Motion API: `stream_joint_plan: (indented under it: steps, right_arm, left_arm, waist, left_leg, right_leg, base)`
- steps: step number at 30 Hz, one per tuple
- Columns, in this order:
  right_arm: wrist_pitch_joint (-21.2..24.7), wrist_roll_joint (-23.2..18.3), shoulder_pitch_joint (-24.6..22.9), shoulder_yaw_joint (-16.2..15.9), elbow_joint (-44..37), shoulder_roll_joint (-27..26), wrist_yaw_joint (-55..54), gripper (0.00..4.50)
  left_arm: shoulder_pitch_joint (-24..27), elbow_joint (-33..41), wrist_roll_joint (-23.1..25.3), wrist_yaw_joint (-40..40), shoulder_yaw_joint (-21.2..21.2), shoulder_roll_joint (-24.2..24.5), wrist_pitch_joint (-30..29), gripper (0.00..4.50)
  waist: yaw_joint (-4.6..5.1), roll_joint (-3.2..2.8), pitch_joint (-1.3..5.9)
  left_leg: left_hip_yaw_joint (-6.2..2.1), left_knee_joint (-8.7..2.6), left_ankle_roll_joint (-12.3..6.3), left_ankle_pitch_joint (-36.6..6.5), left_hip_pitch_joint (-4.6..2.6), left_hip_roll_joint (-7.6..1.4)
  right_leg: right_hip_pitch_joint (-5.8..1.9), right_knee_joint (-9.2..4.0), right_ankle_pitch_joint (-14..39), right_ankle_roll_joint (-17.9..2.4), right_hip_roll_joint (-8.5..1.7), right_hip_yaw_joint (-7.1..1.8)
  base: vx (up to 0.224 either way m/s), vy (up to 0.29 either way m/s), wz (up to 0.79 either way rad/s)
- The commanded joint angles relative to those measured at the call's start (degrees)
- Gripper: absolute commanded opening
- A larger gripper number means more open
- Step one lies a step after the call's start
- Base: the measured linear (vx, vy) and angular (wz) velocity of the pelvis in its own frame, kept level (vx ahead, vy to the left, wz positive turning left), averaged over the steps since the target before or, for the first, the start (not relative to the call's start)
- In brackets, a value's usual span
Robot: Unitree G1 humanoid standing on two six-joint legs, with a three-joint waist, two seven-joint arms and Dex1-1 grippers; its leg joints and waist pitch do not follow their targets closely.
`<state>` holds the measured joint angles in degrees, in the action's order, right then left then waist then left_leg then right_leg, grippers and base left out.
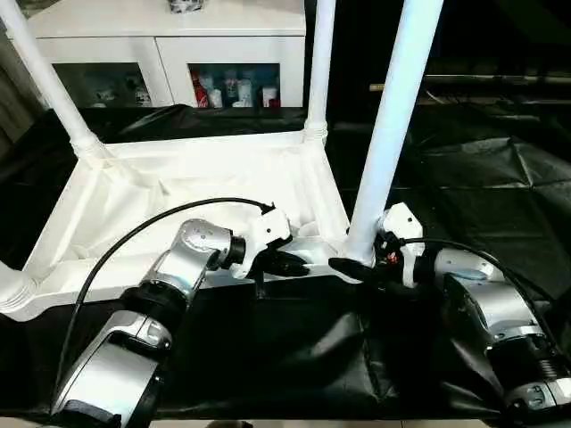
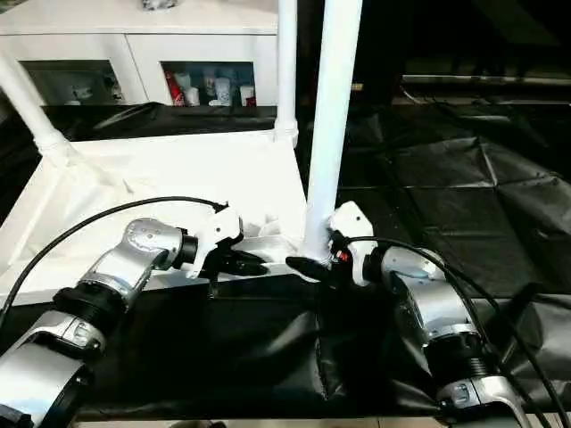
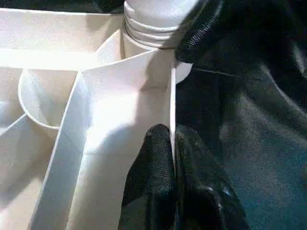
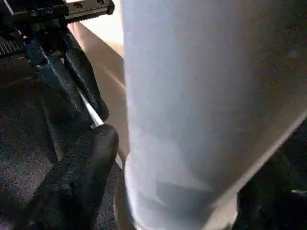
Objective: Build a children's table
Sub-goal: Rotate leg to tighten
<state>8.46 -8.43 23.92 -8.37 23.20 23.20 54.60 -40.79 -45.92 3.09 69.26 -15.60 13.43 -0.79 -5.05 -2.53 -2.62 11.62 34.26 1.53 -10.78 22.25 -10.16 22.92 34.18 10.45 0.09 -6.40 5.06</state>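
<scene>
The white tabletop [image 1: 178, 192] lies upside down on the black-covered work table, its ribbed underside facing up. White legs stand in its sockets: far left leg [image 1: 45, 80], far right leg [image 1: 318, 62], near right leg [image 1: 393, 125], and a near left leg's base [image 1: 11, 290]. My left gripper [image 1: 290, 263] is shut on the tabletop's near rim [image 3: 171, 110], one finger on each side, just beside the near right corner socket. My right gripper [image 1: 361, 266] is closed around the base of the near right leg [image 4: 206, 105], one black finger [image 4: 81, 177] pressing its side.
A white cabinet [image 1: 169, 53] with glass doors stands behind the work table. Black wrinkled sheeting [image 1: 482, 187] covers the table to the right and in front. A black cable [image 1: 134, 236] loops over my left forearm.
</scene>
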Motion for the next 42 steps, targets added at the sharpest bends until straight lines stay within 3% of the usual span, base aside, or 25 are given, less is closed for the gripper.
stream_joint_plan:
  steps: [1, 3, 4, 8, 15, 17, 19, 21, 22, 23, 24, 25, 29, 30, 32, 34, 36, 42]
  right_arm:
    - [0.5, 0.6, 0.5, -1.3, 0.2, -0.5, 1.1, 3.26]
    - [0.7, 0.6, 0.7, -1.2, 0.4, -0.7, 1.1, 3.05]
    - [0.7, 0.5, 0.8, -1.2, 0.4, -0.6, 1.1, 2.96]
    - [-0.6, 2.0, 0.7, -2.3, 1.5, 0.1, 0.9, 2.74]
    - [-0.4, 3.0, 0.4, -1.0, 3.3, -1.8, -4.5, 2.7]
    - [1.6, 2.4, 0.9, 1.9, 5.6, -5.1, -12.0, 2.69]
    - [4.7, 2.3, 2.1, 5.3, 8.4, -10.0, -23.4, 2.69]
    - [5.7, 2.6, 3.1, 6.3, 10.0, -12.0, -28.2, 2.69]
    - [6.0, 3.6, 4.8, 6.7, 12.3, -14.1, -33.4, 2.68]
    - [6.1, 4.0, 5.9, 6.9, 13.8, -15.0, -35.8, 2.68]
    - [6.1, 4.1, 6.3, 7.0, 14.4, -15.4, -36.7, 2.68]
    - [6.1, 4.2, 7.0, 7.2, 15.3, -15.9, -37.9, 2.68]
    - [3.8, 5.1, 9.7, 7.2, 19.7, -17.9, -40.3, 2.68]
    - [1.4, 5.7, 10.4, 7.1, 20.7, -18.5, -40.0, 3.03]
    - [0.1, 5.3, 10.7, 7.7, 20.3, -18.7, -39.0, 3.38]
    - [-1.2, 4.8, 10.7, 8.0, 19.1, -17.4, -37.4, 3.4]
    - [-0.7, 4.0, 10.6, 8.4, 18.3, -16.5, -35.8, 3.7]
    - [1.0, 3.1, 8.9, 7.1, 12.8, -10.7, -26.5, 3.98]
  left_arm:
    - [0.4, 1.3, -2.4, 1.3, 0.8, -0.8, 1.5, 0.0]
    - [0.5, 1.6, -2.5, 1.4, 0.8, -0.8, 1.2, 0.0]
    - [0.5, 1.7, -2.5, 1.5, 0.8, -0.7, 1.2, 0.0]
    - [0.7, 1.9, -2.4, 1.6, 0.7, -0.6, 1.0, 0.0]
    - [0.9, 1.3, -1.5, -0.8, 0.9, -0.7, 0.8, 0.0]
    - [-0.1, -0.3, -0.2, -6.2, 1.4, -2.0, -1.3, 0.0]
    - [-2.4, -3.7, 1.7, -17.1, 2.6, -5.0, -3.4, 0.0]
    - [-3.7, -5.3, 2.4, -22.8, 3.2, -6.7, -5.0, 0.0]
    - [-5.4, -7.0, 2.3, -28.9, 4.4, -9.3, -7.7, 0.0]
    - [-6.1, -7.7, 2.2, -31.5, 4.9, -10.7, -8.6, 0.0]
    - [-6.3, -7.9, 2.1, -32.4, 5.1, -11.2, -9.0, 0.0]
    - [-6.7, -8.2, 2.0, -33.5, 5.2, -11.9, -9.3, 0.0]
    - [-7.4, -8.8, 2.4, -34.2, 4.3, -14.8, -8.6, 0.0]
    - [-7.4, -9.1, 3.2, -33.6, 3.4, -15.2, -7.2, 0.0]
    - [-7.4, -9.3, 3.5, -33.1, 3.3, -14.5, -6.5, 0.0]
    - [-6.9, -8.9, 3.3, -31.3, 3.3, -12.7, -5.6, 0.0]
    - [-6.6, -8.8, 3.2, -29.6, 3.0, -11.7, -4.5, 0.0]
    - [-5.1, -7.9, 2.6, -21.9, 2.3, -7.8, -0.5, 0.0]
  waist:
    - [0.1, 1.37, 3.76]
    - [0.06, 1.33, 3.78]
    - [0.08, 1.61, 3.79]
    - [0.04, 1.5, 3.8]
    - [0.2, 1.35, 3.77]
    - [0.4, 1.52, 3.65]
    - [1.21, 1.52, 3.35]
    - [1.75, 1.57, 3.34]
    - [1.67, 1.5, 3.4]
    - [1.95, 1.3, 3.35]
    - [1.94, 1.56, 3.44]
    - [1.97, 1.78, 3.46]
    - [1.82, 1.73, 3.7]
    - [1.83, 1.82, 3.75]
    - [1.8, 1.89, 3.73]
    - [1.75, 1.87, 3.74]
    - [1.94, 1.84, 3.76]
    - [1.88, 1.99, 3.76]
  left_leg:
    - [-1.32, -3.91, -5.24, -8.6, -1.13, -3.4]
    - [-1.33, -3.9, -5.2, -8.2, -1.14, -3.41]
    - [-1.31, -3.89, -5.29, -7.9, -1.08, -3.4]
    - [-1.32, -3.8, -5.52, -7.4, -1.07, -3.38]
    - [-1.3, -3.78, -5.52, -7.3, -1.1, -3.33]
    - [-1.34, -3.91, -4.81, -8.4, -1.1, -3.27]
    - [-1.51, -4.44, -1.96, -12.3, -1.45, -3.23]
    - [-1.7, -4.65, -0.08, -14.3, -1.67, -3.1]
    - [-1.78, -4.65, 0.05, -14.4, -1.69, -3.07]
    - [-1.68, -4.68, 0.61, -14.8, -1.92, -3.1]
    - [-1.73, -4.64, 0.66, -14.7, -1.87, -2.92]
    - [-1.67, -4.59, 0.29, -14.1, -1.67, -2.86]
    - [-1.53, -4.18, -2.6, -10.6, -1.17, -2.58]
    - [-1.45, -4.11, -3.2, -10.1, -1.13, -2.59]
    - [-1.42, -4.07, -3.99, -9.7, -1.15, -2.59]
    - [-1.51, -4.08, -4.81, -9.8, -1.0, -2.61]
    - [-1.58, -4.11, -4.99, -9.8, -0.89, -2.62]
    - [-1.39, -3.9, -6.25, -8.6, -0.93, -2.7]
  right_leg:
    - [-2.77, -3.39, 8.7, -15.1, -3.24, -2.75]
    - [-2.75, -3.36, 8.7, -14.9, -3.2, -2.76]
    - [-2.79, -3.35, 8.5, -14.9, -3.19, -2.76]
    - [-2.76, -3.26, 8.3, -14.9, -3.21, -2.74]
    - [-2.6, -3.3, 8.4, -15.0, -3.16, -2.77]
    - [-2.65, -3.49, 10.0, -14.6, -3.15, -2.77]
    - [-2.3, -4.17, 15.4, -13.3, -3.03, -2.86]
    - [-2.22, -4.37, 17.9, -12.7, -3.0, -2.9]
    - [-2.34, -4.5, 18.2, -12.3, -3.09, -2.88]
    - [-1.92, -4.51, 17.8, -12.5, -2.93, -3.02]
    - [-2.13, -4.58, 17.4, -12.3, -2.95, -3.06]
    - [-2.29, -4.57, 16.6, -12.3, -2.98, -3.12]
    - [-2.53, -4.3, 12.2, -12.8, -3.02, -3.23]
    - [-2.51, -4.25, 11.4, -12.9, -3.03, -3.22]
    - [-2.57, -4.19, 10.6, -13.1, -2.94, -3.2]
    - [-2.77, -4.12, 10.7, -13.1, -3.01, -3.13]
    - [-2.83, -4.13, 11.1, -12.9, -2.96, -3.05]
    - [-2.79, -3.98, 9.8, -13.6, -2.87, -3.14]
  base:
    - [0.0, 0.0, 0.0]
    - [0.0, 0.0, 0.0]
    - [0.0, 0.0, 0.0]
    - [0.0, 0.0, 0.0]
    - [0.0, 0.0, 0.0]
    - [0.0, 0.0, 0.0]
    - [0.0, 0.0, 0.0]
    - [0.0, 0.0, 0.0]
    - [0.0, 0.0, 0.0]
    - [0.0, 0.0, 0.0]
    - [0.0, 0.0, 0.0]
    - [0.0, 0.0, 0.0]
    - [0.0, 0.0, 0.0]
    - [0.0, 0.0, 0.0]
    - [0.0, 0.0, 0.0]
    - [0.0, 0.0, 0.0]
    - [0.0, 0.0, 0.0]
    - [0.0, 0.0, 0.0]
